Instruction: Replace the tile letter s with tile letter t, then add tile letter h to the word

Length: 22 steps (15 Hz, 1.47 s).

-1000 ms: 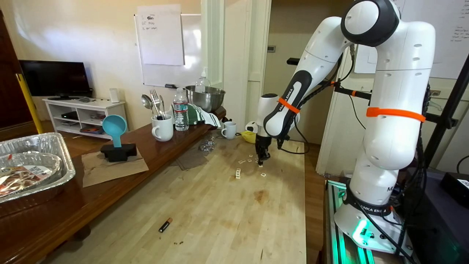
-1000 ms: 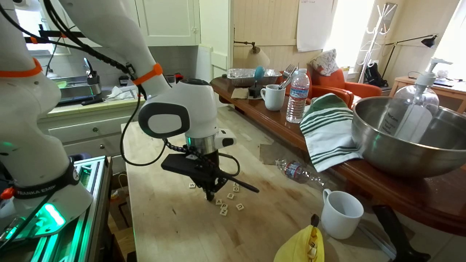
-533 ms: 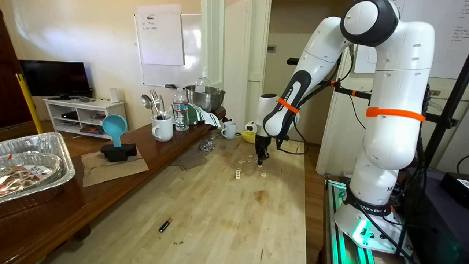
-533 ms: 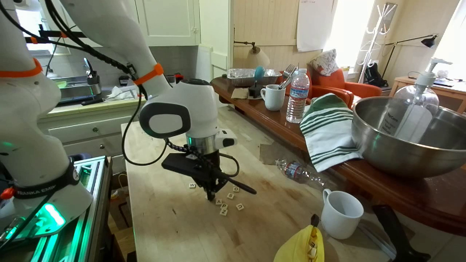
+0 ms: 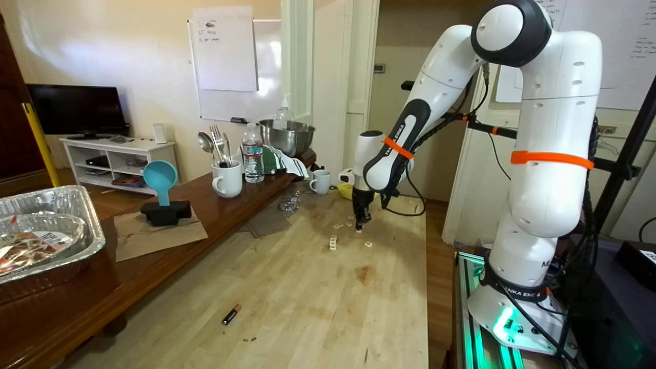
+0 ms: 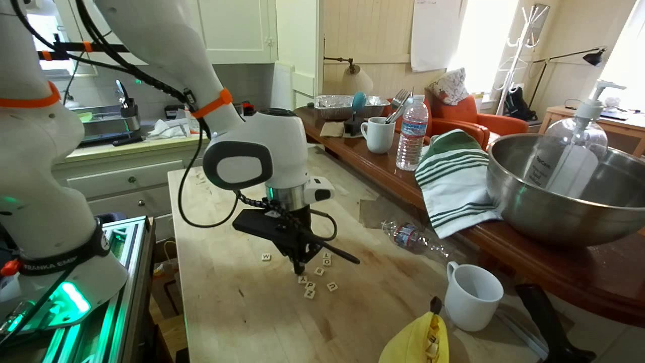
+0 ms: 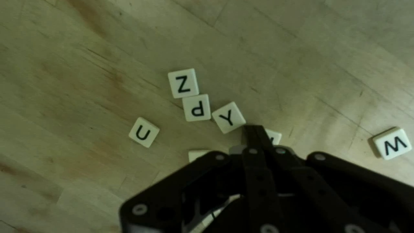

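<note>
My gripper [image 7: 255, 129] is shut, its fingertips together and low at the table. It shows in both exterior views [image 5: 359, 226] [image 6: 298, 269]. A cream tile [image 7: 274, 136] sits right at the fingertips, mostly hidden behind them; its letter cannot be read. It also shows in an exterior view [image 5: 359, 230]. The Y tile [image 7: 229, 117] lies just beside the fingertips. A row of tiles [image 5: 333, 243] forms the word; in the wrist view [image 7: 209, 220] the gripper hides most of it. I cannot make out an S, T or H on any tile.
Loose tiles P [image 7: 196, 107], Z [image 7: 183, 83], U [image 7: 144, 132] and W [image 7: 392, 143] lie around. Another tile [image 7: 197, 154] is partly hidden by the gripper. A yellow pouch [image 6: 418, 340], a white mug [image 6: 472, 297] and a lying bottle [image 6: 413, 238] are farther off.
My gripper has shifted sideways over the table toward the tile row, away from the arm's base. The tile at its fingertips has moved along with it. The other tiles stay put.
</note>
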Each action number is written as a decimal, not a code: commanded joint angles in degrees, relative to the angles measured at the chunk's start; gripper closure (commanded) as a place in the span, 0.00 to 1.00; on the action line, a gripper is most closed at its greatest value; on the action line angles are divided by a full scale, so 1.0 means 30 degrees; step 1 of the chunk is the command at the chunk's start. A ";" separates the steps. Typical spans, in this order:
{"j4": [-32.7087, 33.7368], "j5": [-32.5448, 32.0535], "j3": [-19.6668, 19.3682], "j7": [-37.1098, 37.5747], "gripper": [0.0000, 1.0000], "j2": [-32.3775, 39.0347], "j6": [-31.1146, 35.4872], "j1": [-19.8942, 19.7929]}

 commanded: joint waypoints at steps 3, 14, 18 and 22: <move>0.1041 -0.0561 0.0285 0.1366 1.00 0.1409 0.0286 0.0332; 0.1871 -0.0629 0.0805 0.2957 1.00 0.2036 0.0105 0.0763; 0.2046 -0.0656 0.0996 0.3250 1.00 0.2148 0.0041 0.0881; 0.2182 -0.0523 0.1206 0.3497 1.00 0.2238 0.0022 0.0913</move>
